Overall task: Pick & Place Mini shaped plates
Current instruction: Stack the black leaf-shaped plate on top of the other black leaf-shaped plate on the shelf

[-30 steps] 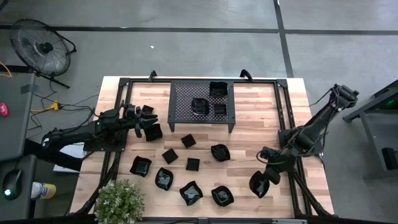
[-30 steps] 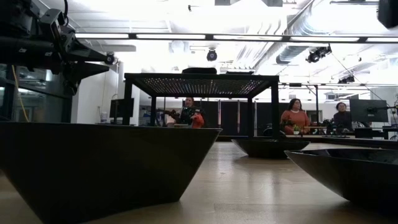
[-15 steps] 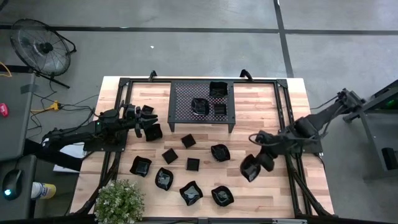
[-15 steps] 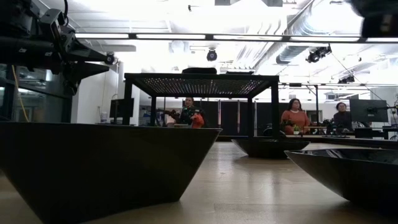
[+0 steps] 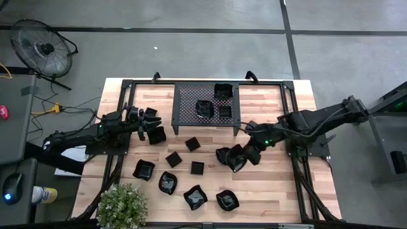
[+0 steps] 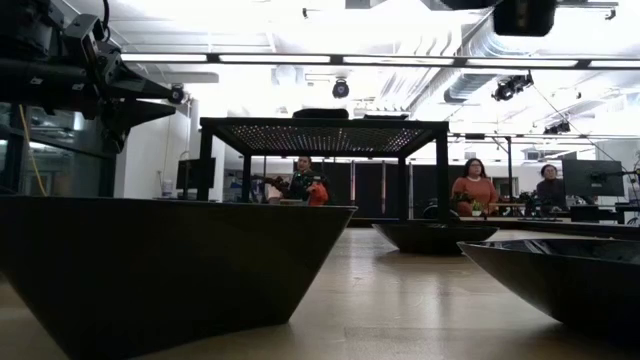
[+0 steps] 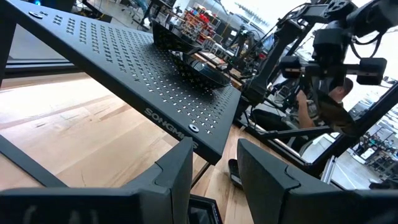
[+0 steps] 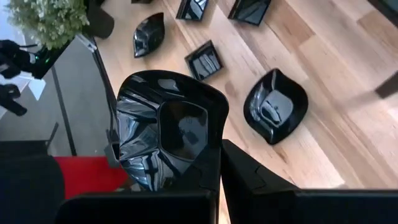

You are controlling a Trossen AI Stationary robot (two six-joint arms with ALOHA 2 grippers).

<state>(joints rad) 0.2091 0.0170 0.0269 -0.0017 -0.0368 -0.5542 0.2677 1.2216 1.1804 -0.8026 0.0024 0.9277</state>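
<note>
While the left gripper [image 5: 154,128] waits with fingers spread beside the rack [image 5: 206,107], the right gripper [image 5: 240,157] pinches a wavy-rimmed plate [image 8: 165,134] above the surface [image 5: 267,102], near another plate [image 8: 275,106].

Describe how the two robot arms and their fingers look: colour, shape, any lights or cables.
Both arms are dark, almost black, built of slim jointed segments. The left gripper and the right gripper each end in two flat, angular black fingers. A small green light glows on the right arm. No markings can be read on either arm.
</note>
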